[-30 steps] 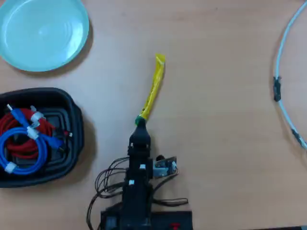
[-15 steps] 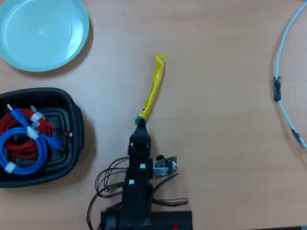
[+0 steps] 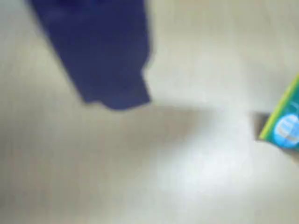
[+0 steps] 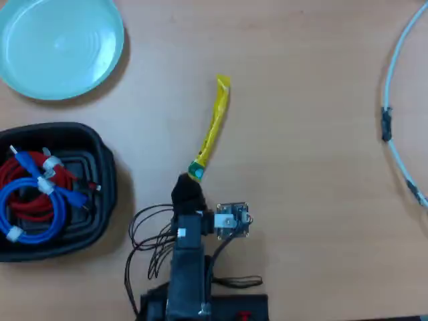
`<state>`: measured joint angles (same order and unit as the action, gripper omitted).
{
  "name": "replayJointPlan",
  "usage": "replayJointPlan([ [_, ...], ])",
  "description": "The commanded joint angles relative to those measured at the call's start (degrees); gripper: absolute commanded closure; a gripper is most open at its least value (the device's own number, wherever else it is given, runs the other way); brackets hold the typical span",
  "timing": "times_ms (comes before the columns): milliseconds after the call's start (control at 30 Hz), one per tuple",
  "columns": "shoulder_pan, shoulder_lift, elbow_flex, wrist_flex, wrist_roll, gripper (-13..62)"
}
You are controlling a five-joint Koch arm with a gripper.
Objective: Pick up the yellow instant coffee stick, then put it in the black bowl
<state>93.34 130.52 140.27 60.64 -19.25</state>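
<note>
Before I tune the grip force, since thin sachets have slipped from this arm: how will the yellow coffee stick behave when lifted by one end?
The yellow instant coffee stick looks long, thin and slightly bowed, so it will probably sag if held by its green end. It likely weighs little. Its foil looks smooth, so it may slip. The gripper sits beside that end.

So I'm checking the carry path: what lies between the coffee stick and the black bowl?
Only bare table, in the overhead view, between the stick and the bowl.
</note>
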Motion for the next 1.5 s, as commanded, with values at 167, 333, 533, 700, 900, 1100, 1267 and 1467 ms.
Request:
replayJointPlan([
  [167,-0.09,-4.83,-13.89,1.41,-7.73,1.7],
  [333,0.35,-14.50,-24.61,5.54,-13.89,1.8],
  [533,2.55,-24.52,-33.49,6.06,-28.12,1.7],
  [700,5.19,-31.46,-38.50,6.06,-35.42,1.8],
  [900,7.56,-39.29,-45.18,6.06,-44.12,1.7],
  [1100,8.88,-48.78,-56.34,10.37,-48.16,1.6],
  [1267,10.72,-58.89,-68.38,19.16,-51.06,1.8],
  [1467,11.51,-66.27,-74.88,22.15,-52.03,1.6],
])
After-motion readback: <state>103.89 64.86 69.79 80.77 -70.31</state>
